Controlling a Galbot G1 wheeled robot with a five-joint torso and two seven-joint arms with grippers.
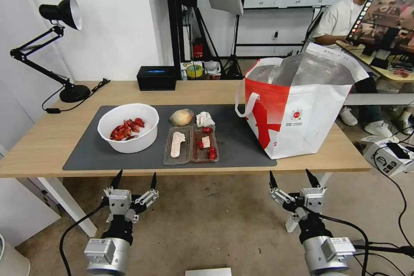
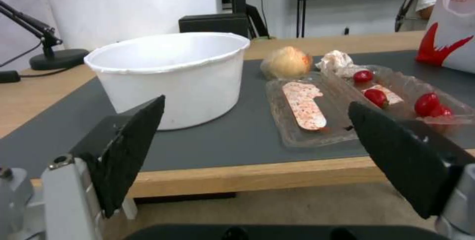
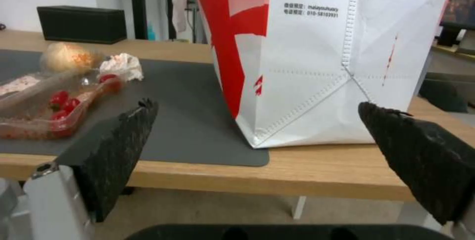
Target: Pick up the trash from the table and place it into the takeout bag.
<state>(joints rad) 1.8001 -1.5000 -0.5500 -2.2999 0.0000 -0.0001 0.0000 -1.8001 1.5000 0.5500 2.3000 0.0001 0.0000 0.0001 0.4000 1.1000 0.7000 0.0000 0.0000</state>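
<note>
On the dark grey mat [image 1: 241, 146] of the light-wood table [image 1: 39, 146] lies the trash: a white bowl [image 1: 128, 127] of red shells, a clear two-compartment tray [image 1: 191, 144] with red scraps, a tan bun-like lump [image 1: 181, 117] and a crumpled white napkin [image 1: 204, 119]. The red-and-white takeout bag [image 1: 297, 105] stands open at the mat's right end. My left gripper [image 1: 134, 177] hangs open just in front of the table's front edge, facing the bowl [image 2: 173, 76] and tray [image 2: 317, 106]. My right gripper [image 1: 293, 176] is open too, just short of the edge in front of the bag [image 3: 317, 54].
A black box [image 1: 156, 77] sits at the table's back edge and a black desk lamp [image 1: 64, 51] at the back left. White table legs [image 1: 69, 207] stand under the front edge. A person sits at another desk behind the bag.
</note>
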